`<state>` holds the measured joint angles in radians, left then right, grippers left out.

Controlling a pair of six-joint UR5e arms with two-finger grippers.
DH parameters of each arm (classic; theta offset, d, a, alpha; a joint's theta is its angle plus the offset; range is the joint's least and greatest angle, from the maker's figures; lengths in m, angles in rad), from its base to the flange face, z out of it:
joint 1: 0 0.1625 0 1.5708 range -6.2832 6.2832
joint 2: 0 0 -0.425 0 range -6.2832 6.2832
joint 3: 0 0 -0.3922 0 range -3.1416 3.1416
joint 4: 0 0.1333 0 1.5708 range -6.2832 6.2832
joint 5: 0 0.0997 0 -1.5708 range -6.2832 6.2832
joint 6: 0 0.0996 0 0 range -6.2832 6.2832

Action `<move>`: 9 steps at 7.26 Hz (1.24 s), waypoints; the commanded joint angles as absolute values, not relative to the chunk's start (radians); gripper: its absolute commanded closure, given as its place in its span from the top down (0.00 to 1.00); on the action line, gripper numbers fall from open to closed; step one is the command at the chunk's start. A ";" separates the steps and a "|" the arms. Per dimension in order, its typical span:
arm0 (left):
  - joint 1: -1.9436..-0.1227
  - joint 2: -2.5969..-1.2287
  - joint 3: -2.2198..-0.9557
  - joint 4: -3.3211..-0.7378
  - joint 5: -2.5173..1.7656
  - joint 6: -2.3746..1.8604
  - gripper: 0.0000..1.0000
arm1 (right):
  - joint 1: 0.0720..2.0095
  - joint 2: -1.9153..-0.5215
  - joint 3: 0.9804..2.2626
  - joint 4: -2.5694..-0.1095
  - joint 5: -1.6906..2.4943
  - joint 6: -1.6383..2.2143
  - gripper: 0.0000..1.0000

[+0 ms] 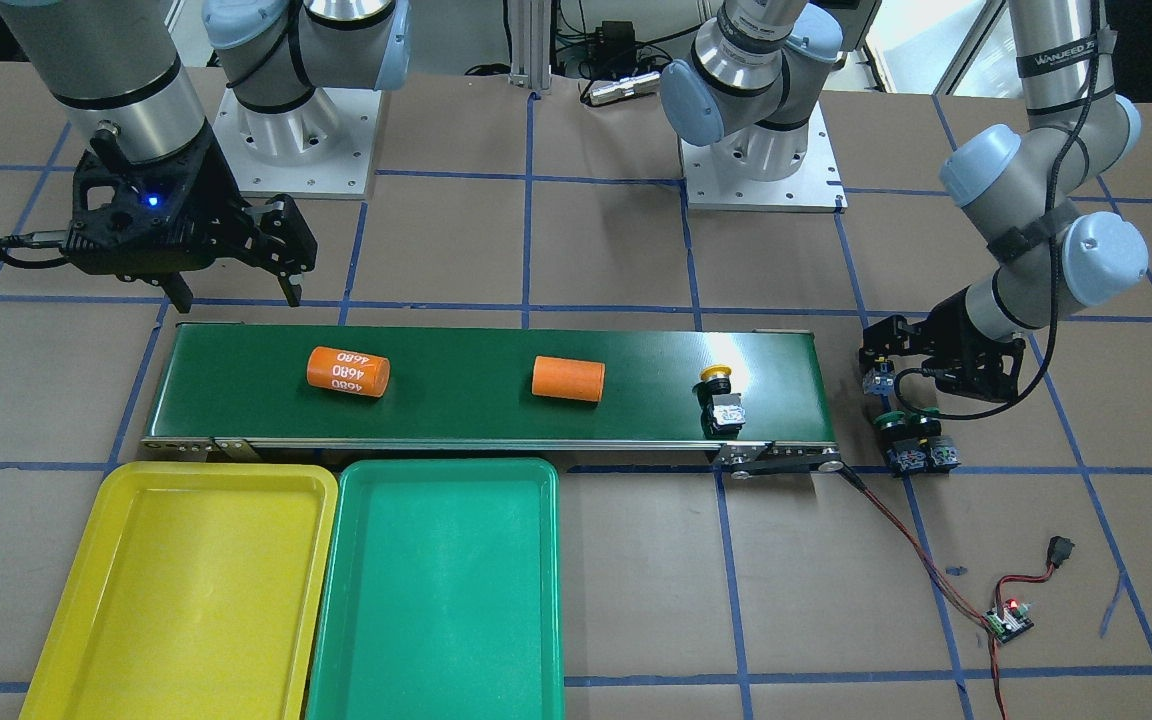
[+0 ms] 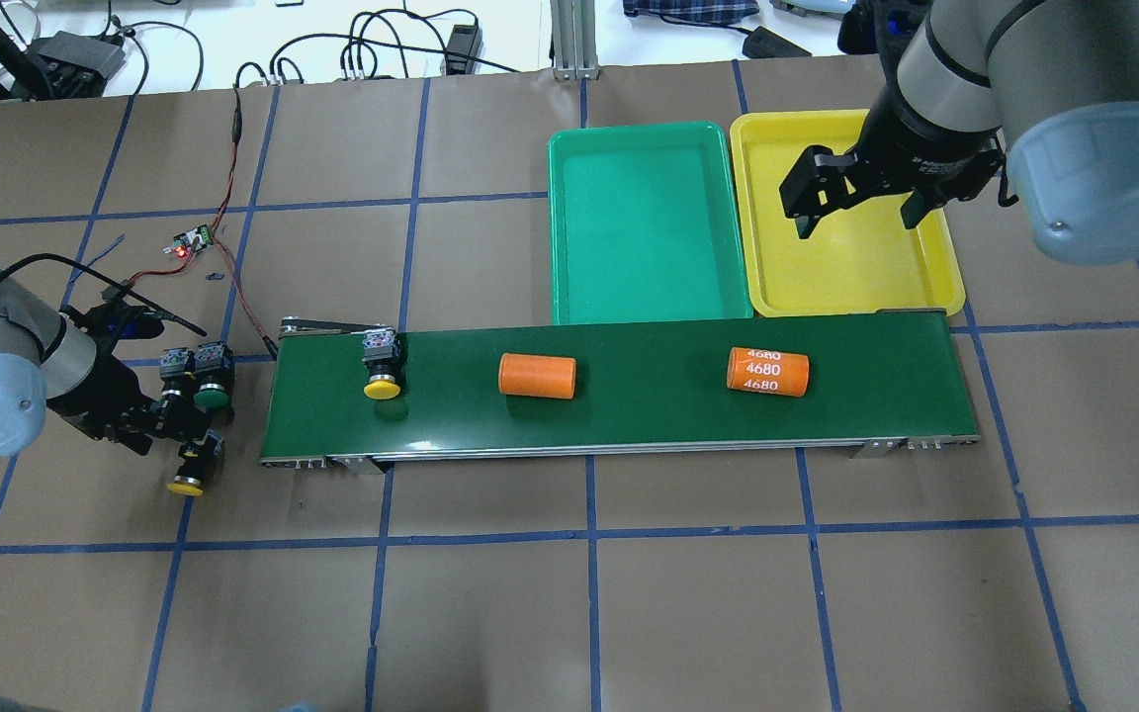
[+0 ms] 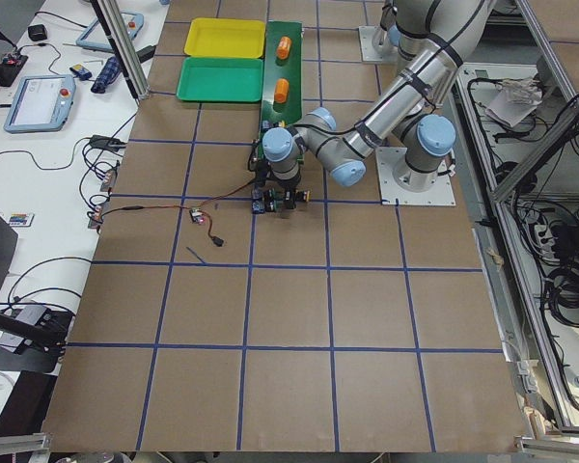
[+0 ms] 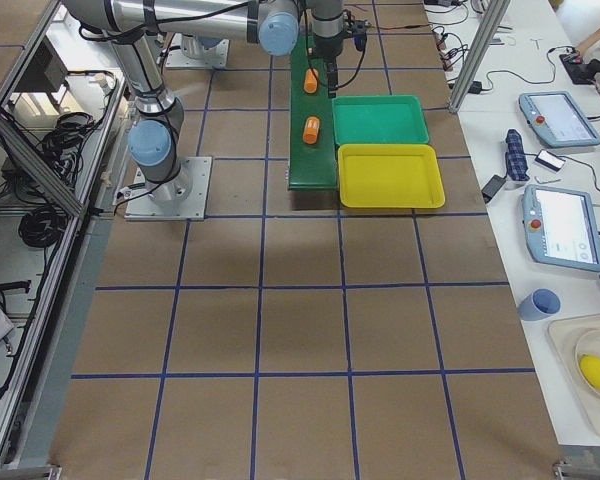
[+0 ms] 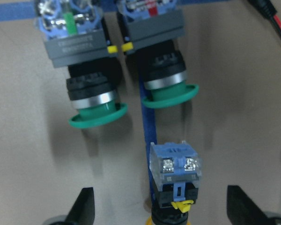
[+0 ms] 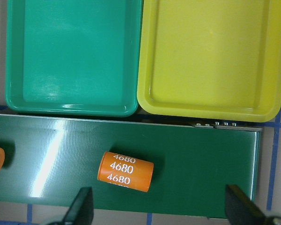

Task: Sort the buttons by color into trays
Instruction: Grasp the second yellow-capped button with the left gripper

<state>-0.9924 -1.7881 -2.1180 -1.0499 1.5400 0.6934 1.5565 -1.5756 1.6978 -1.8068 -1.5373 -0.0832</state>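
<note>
Two mushroom-capped green buttons [image 5: 96, 93] lie side by side on the papered desk [image 2: 530, 593]. A yellow button [image 5: 175, 171] lies loose between the left claw's [image 5: 160, 208] wide-spread fingers [image 5: 86, 206]. A second yellow button [image 2: 383, 368] rests on the glossy belt [image 2: 649, 410]. The right claw [image 2: 856, 208] hangs open above the belt's end by the smooth yellow tray [image 2: 856, 277] and green tray [image 2: 644, 227].

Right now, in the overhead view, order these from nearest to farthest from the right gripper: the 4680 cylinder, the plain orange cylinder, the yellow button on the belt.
From the right gripper:
1. 4680 cylinder, on the belt's right part.
2. plain orange cylinder, mid-belt.
3. yellow button, at the belt's left end.
</note>
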 commanded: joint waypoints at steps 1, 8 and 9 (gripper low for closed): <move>-0.992 -1.805 -2.135 -1.028 1.539 0.683 0.88 | 1.557 -1.566 1.700 -1.810 -1.531 -0.081 1.00; -1.046 -1.714 -1.940 -1.206 1.519 0.625 0.00 | 1.575 -1.540 1.695 -1.818 -1.539 -0.081 1.00; -1.127 -1.701 -1.862 -1.280 1.517 0.472 0.00 | 1.575 -1.526 1.689 -1.838 -1.534 -0.081 1.00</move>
